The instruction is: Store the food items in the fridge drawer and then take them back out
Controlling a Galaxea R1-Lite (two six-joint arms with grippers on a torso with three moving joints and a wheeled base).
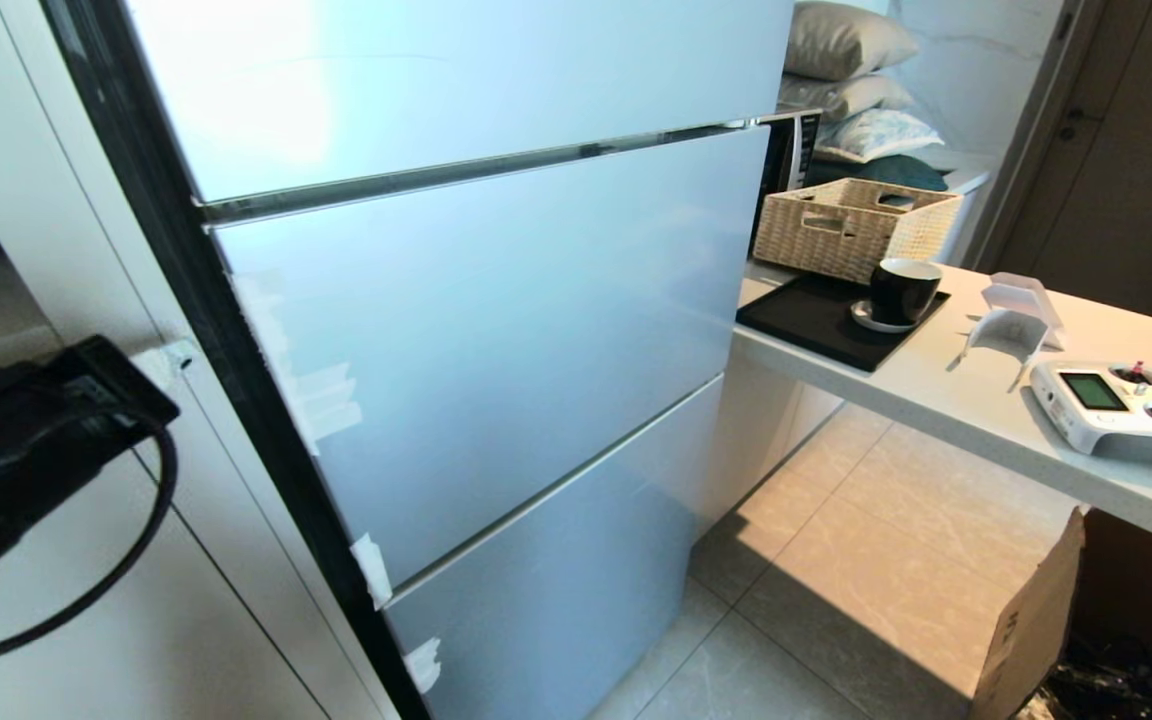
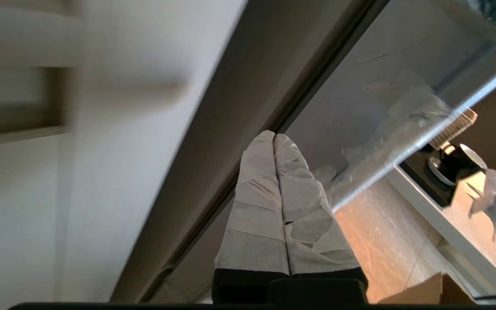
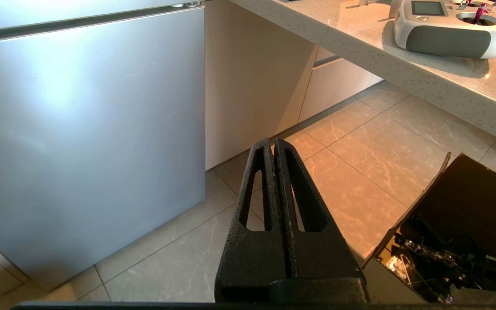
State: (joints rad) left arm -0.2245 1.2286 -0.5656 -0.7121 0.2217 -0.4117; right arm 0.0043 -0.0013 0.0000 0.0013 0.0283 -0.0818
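**A:** What have you got in front of you?

**B:** You're facing the fridge (image 1: 476, 330), every front closed, filling the middle of the head view. No food item and no clear drawer shows in any view, so you can't tell where they are.

**A:** And your left arm?

**B:** Its dark wrist sits at the left edge of the head view, over the white cabinet (image 1: 136, 560). In the left wrist view the left gripper (image 2: 274, 137) has its tape-wrapped fingers (image 2: 256, 193) pressed together, empty, their tips near the dark strip along the fridge's edge; whether they touch it you can't tell.

**A:** The right one?

**B:** The right gripper (image 3: 273, 142) shows only in its own view, black fingers (image 3: 299, 206) pressed together with nothing between them, above the floor tiles (image 3: 360, 172).

**A:** Anything on the desk?

**B:** On the desk (image 1: 946, 390) at the right of the head view: a wicker basket (image 1: 851, 228), a black cup (image 1: 904, 290) on a black tray (image 1: 816, 320), a white remote controller (image 1: 1121, 410). A cardboard box (image 1: 1031, 620) sits lower right.
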